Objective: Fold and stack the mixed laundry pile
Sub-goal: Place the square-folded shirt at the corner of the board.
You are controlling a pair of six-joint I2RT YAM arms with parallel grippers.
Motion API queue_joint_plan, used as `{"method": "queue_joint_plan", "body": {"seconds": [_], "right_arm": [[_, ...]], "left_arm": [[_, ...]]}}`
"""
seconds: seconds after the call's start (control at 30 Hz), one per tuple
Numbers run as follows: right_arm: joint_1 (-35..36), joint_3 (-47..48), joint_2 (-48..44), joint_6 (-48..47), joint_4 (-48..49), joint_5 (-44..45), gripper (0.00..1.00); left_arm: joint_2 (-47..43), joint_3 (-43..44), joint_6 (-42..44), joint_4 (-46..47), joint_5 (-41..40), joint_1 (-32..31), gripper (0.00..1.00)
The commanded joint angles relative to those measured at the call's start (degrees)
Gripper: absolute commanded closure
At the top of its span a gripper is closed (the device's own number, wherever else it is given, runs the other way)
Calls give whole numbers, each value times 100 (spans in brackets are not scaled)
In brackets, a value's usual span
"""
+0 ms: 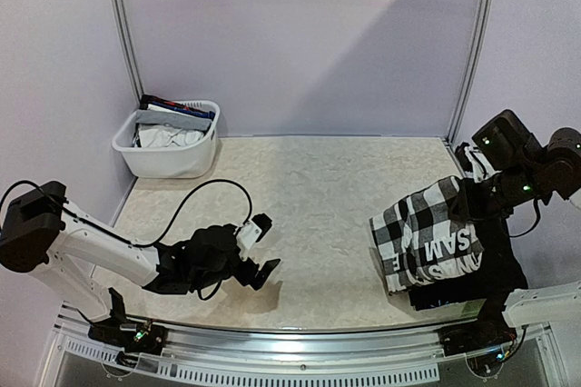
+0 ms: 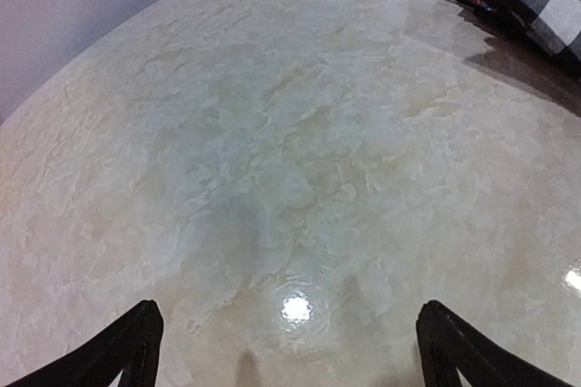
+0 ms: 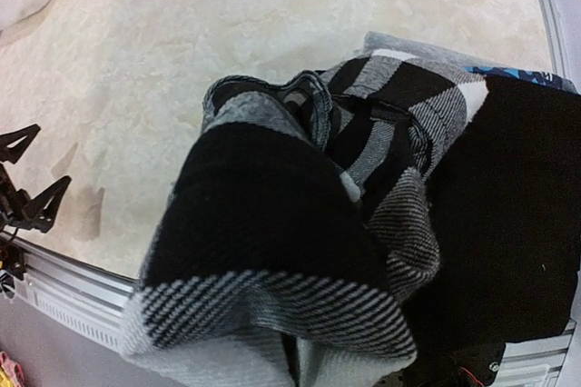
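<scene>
right claw [image 1: 465,203]: clenched on black-and-white checkered shirt [image 1: 413,228], bunched and draped over folded stack [image 1: 495,282], near right of desk [image 1: 318,187] | left claw [image 1: 263,248]: released, low over desk, near left | risk: tugging the bunched shirt may drag plain black piece [image 1: 458,255] askew, or off the near edge

The checkered shirt [image 1: 410,223] is black and white, its weave finely striped on the diagonal. The checkered shirt carries white letters. One blue patterned cloth [image 3: 519,74], one grey cloth [image 3: 404,44]. The counter [image 1: 318,187] is marbled cream; the basket [image 1: 163,164] is white.
</scene>
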Motion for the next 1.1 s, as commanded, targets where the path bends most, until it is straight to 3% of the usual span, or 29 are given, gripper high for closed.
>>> {"method": "queue_joint_plan", "body": {"seconds": [0.0,0.4,0.77,1.07], "right_arm": [[-81,-542,42,291,-1716,531,100],[-615,-1039,333,578,-1697,2109,100],[-625,-1461,1672,1459,-1708,2794,100],[-963,-1245,1232,1661,-1706,3057,99]], "left_arm": [[-37,-84,-53,131,54,92,1],[-105,-101,-54,125,75,92,1],[76,-50,-28,217,94,101,1],[289,8,-61,393,271,127,1]]}}
